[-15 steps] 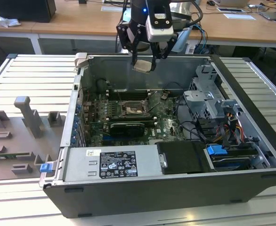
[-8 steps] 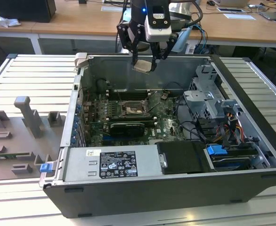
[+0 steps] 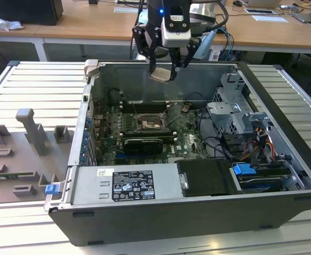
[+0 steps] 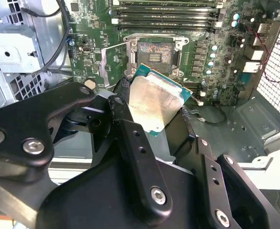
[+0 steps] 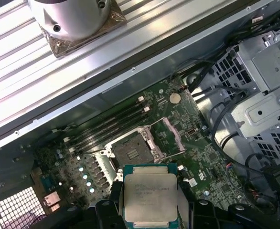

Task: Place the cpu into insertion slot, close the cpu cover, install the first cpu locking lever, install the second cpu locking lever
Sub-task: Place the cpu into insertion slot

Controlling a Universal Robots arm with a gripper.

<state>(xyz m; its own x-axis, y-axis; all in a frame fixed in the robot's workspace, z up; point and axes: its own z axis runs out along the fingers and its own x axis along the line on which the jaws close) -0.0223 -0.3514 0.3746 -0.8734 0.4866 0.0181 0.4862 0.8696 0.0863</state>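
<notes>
The tool (image 3: 163, 70) is clenched on the cpu (image 3: 164, 75), pinching it by two opposite edges. It hangs in the upper middle of the exterior view, above the back wall of the open computer case (image 3: 283, 133), which stands on the ribbed bench (image 3: 33, 85). The cpu is well apart from the green board (image 3: 190, 139). The insertion slot (image 3: 151, 123) lies near the middle of that view, bare, with the cpu cover (image 5: 171, 135) swung up beside it.

The main risk, as I judge it, is a skewed landing. In both wrist views the cpu's edges look turned against the slot's edges. If the cpu is set down that way, a corner would ride on the rim or press the contacts in the dark centre. The grip is on thin edges only, so a jolt could let the chip tip or drop onto the board. The raised cover stands just beside the slot and could catch the tool on the way down.
</notes>
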